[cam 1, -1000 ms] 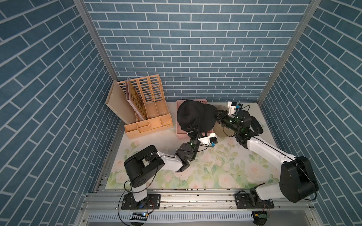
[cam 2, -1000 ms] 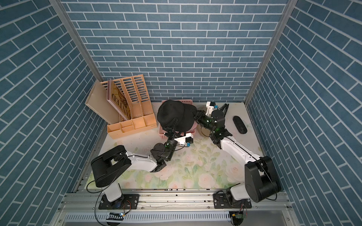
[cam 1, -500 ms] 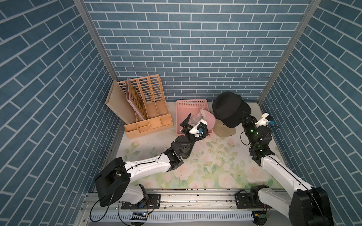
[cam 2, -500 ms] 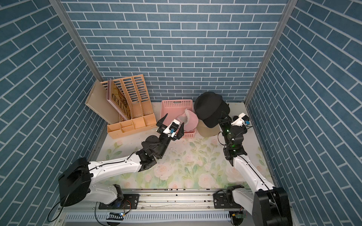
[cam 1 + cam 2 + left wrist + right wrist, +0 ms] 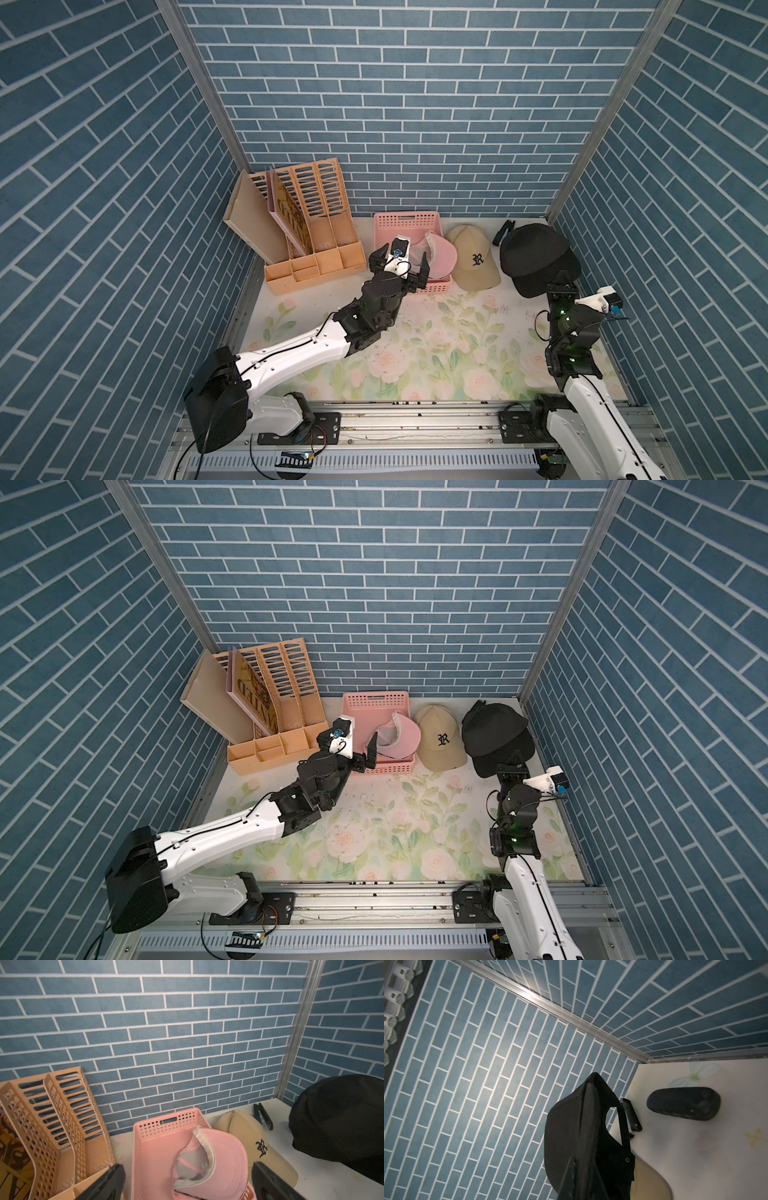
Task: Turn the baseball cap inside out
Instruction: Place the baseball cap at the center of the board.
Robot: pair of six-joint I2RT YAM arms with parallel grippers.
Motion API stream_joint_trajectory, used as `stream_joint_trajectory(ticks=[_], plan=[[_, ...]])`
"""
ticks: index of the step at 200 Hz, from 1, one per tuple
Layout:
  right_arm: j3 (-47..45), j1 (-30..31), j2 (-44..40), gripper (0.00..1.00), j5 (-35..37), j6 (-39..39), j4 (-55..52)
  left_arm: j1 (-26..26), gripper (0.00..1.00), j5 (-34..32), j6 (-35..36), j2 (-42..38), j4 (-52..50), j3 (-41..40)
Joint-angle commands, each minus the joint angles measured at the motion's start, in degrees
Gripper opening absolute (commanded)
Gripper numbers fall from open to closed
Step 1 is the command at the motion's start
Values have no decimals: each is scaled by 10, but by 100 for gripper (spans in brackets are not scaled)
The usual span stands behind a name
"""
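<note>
The black baseball cap point(image 5: 536, 253) is held at about 2 o'clock of the floral table point(image 5: 436, 345), near the far corner, its edge pinched between the closed jaws of the right gripper point(image 5: 561, 279). A tan cap point(image 5: 473, 249) is laid just at its 9 o'clock, beside the pink basket point(image 5: 405, 216), in which a pink cap point(image 5: 438, 253) is lodged. The left gripper point(image 5: 402, 259) is spread wide and empty, poised over the basket's 6 o'clock rim. A file organizer point(image 5: 316, 232) is set at 10 o'clock.
</note>
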Motion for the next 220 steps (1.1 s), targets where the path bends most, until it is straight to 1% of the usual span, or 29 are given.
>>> stream_joint_trajectory(ticks=[1, 26, 94, 126, 157, 186, 220], plan=[[-35, -12, 11, 0, -26, 21, 100, 13, 100, -19, -42, 1, -28, 0], [-63, -16, 37, 0, -33, 35, 158, 20, 100, -8, -52, 0, -21, -7], [-72, -22, 81, 0, -31, 39, 228, 24, 99, 4, -54, 25, -23, 14], [-59, -30, 133, 0, -44, 51, 267, 24, 99, 6, -57, 32, -25, 20], [-74, -31, 190, 0, -56, 69, 339, 24, 100, 4, -58, 31, -27, 19], [-76, -31, 206, 0, -58, 71, 342, 24, 100, 4, -58, 33, -27, 23], [-93, -31, 202, 0, -45, 71, 339, 25, 100, 7, -58, 37, -25, 24]])
